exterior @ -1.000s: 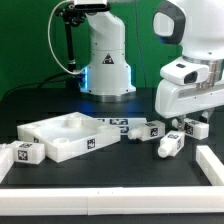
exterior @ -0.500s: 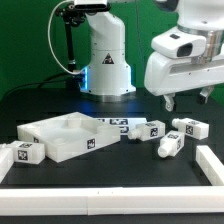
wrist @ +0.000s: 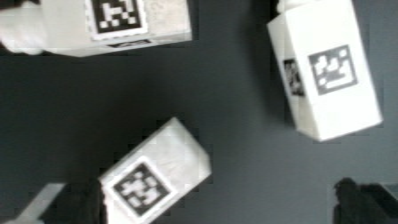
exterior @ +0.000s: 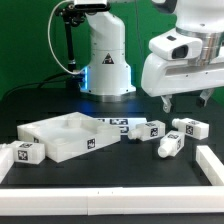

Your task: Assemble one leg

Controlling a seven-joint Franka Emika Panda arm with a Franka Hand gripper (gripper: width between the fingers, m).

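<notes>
Several small white legs with marker tags lie on the black table. One leg (exterior: pixel 27 153) lies at the exterior view's left; three more (exterior: pixel 151 130) (exterior: pixel 169 144) (exterior: pixel 190 127) lie at the right. The large white panel (exterior: pixel 62 137) lies left of the middle. My gripper (exterior: pixel 186 100) hangs open and empty above the right group of legs, touching none. The wrist view shows three legs (wrist: pixel 107 25) (wrist: pixel 329 75) (wrist: pixel 157 175) below the gripper (wrist: pixel 210 205). The dark fingertips (wrist: pixel 365 203) stand wide apart, and the nearest leg lies close to one of them.
The marker board (exterior: pixel 115 123) lies flat behind the panel. A white raised border runs along the table's front (exterior: pixel 110 196) and right side (exterior: pixel 211 160). The arm's white base (exterior: pixel 105 60) stands at the back centre.
The gripper has risen from just above the right legs and shifted slightly to the exterior view's left, still empty. The legs and panel have not moved.
</notes>
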